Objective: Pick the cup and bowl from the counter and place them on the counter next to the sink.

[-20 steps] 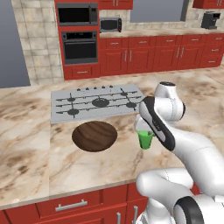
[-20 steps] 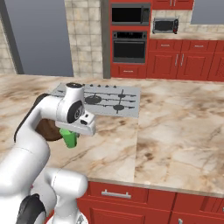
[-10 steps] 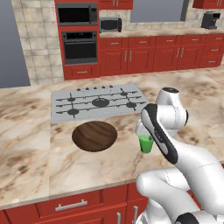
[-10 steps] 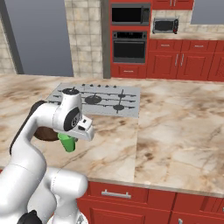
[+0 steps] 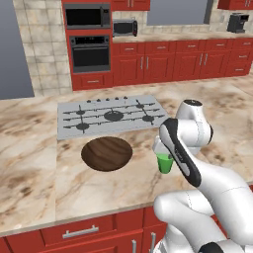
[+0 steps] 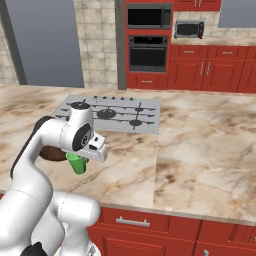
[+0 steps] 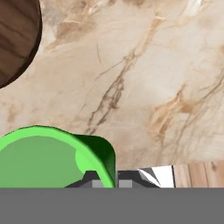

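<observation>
Above the counter (image 5: pixel 44 173), just right of the bowl (image 5: pixel 106 153): gripper (image 7: pixel 106 180) clamped on the rim of the cup (image 5: pixel 165 162), one finger inside the wall, one outside. Cup held clear of the stone, green body hanging below the hand, upright in the left base view, slightly tilted in the right base view (image 6: pixel 77 163). In the hand view, cup (image 7: pixel 48 157) seen from above at lower left, open mouth up, veined stone (image 7: pixel 144 78) beneath it and the bowl's dark edge (image 7: pixel 15 39) at upper left, apart from the cup.

On the counter, bowl lying flat and alone just in front of the grey cooktop (image 5: pixel 111 116); in the right base view mostly hidden behind the arm, only a brown sliver (image 6: pixel 52 154) showing. Cup near the bowl, not touching it.

Behind the counter, red cabinets (image 5: pixel 168 62) along the far wall, with a black oven (image 5: pixel 90 53) and a microwave (image 5: pixel 87 16) stacked in them.
</observation>
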